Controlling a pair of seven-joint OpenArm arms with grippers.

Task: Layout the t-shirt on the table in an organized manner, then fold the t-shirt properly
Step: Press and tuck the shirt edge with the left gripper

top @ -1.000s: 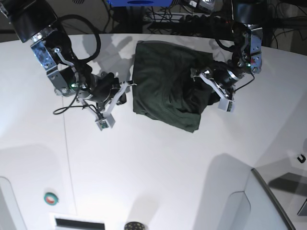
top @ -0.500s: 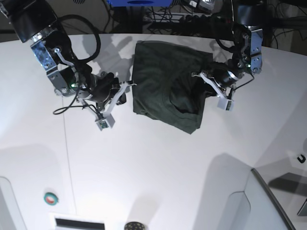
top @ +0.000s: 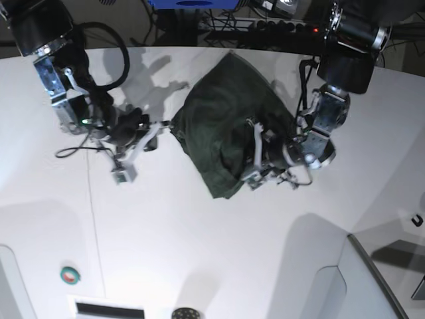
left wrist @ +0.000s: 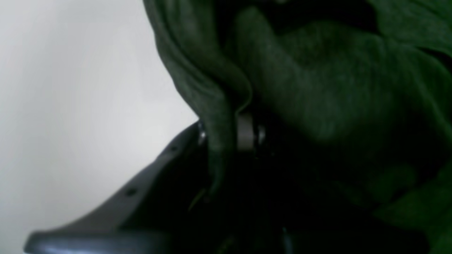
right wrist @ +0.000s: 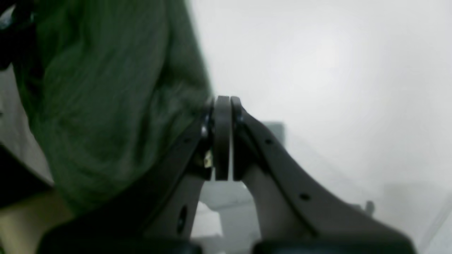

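The t-shirt (top: 222, 129) sits bunched in a lumpy heap a bit toward 12 o'clock from the middle of the table (top: 199, 252), nowhere near laid flat. No print, tag or writing that I can read on it from any camera.

My left gripper (top: 255, 159) is at the heap's 4 o'clock edge, and the left wrist cam shows what the base view can't: a rope-like fold of green cloth (left wrist: 219, 116) pinched right between the pads, so it's clamped on the shirt. Most of that view is just dark fabric, blurry.

My right gripper (top: 151, 129) is at the heap's 9 o'clock side. On the right wrist cam the pads (right wrist: 222, 137) are pressed flat together, nothing visible between them, with the shirt (right wrist: 106, 98) just beside them to the left. Whether the tips touch the cloth, I can't tell.

The tabletop is smooth white with a thin dark seam (top: 93, 219) running down the 9 o'clock side. A small teal round thing (top: 70, 274) sits near 7 o'clock. Behind the far edge it's dark, with cables and a blue box (top: 192, 4).
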